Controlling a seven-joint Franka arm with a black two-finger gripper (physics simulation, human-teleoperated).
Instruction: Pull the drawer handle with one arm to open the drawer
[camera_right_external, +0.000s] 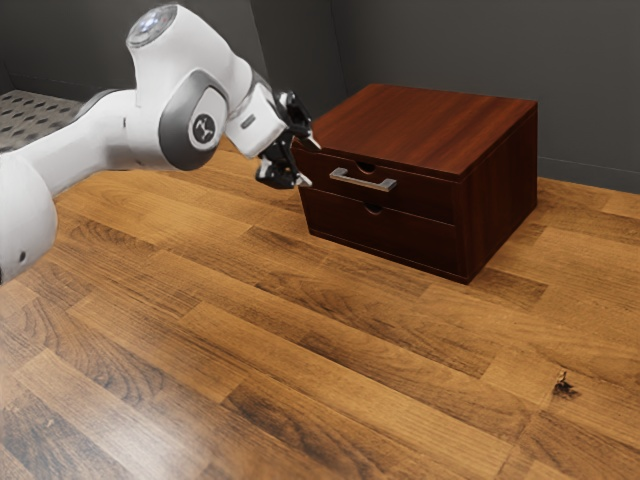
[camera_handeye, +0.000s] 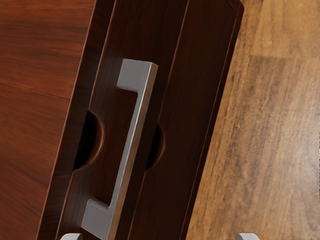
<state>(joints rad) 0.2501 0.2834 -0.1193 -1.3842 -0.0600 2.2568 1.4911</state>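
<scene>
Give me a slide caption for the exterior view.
Open gripper poised beside the drawer handle on a dark wooden cabinet.

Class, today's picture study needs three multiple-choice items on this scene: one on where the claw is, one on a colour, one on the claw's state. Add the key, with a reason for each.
1. Where is the claw relative to the cabinet?
A. resting on its top
B. before its front, by the end of the handle at the exterior view's left
C. behind it

2. What colour is the handle?
A. black
B. silver-grey
C. gold

3. What state is the claw in?
A. shut on the handle
B. shut, holding nothing
C. open, holding nothing

Key:
1 B: in the exterior view the claw hangs just beside the handle's end.
2 B: the bar is pale metal against dark red wood.
3 C: the wrist view shows the fingertips far apart, with the handle ahead of them and not gripped.
</scene>
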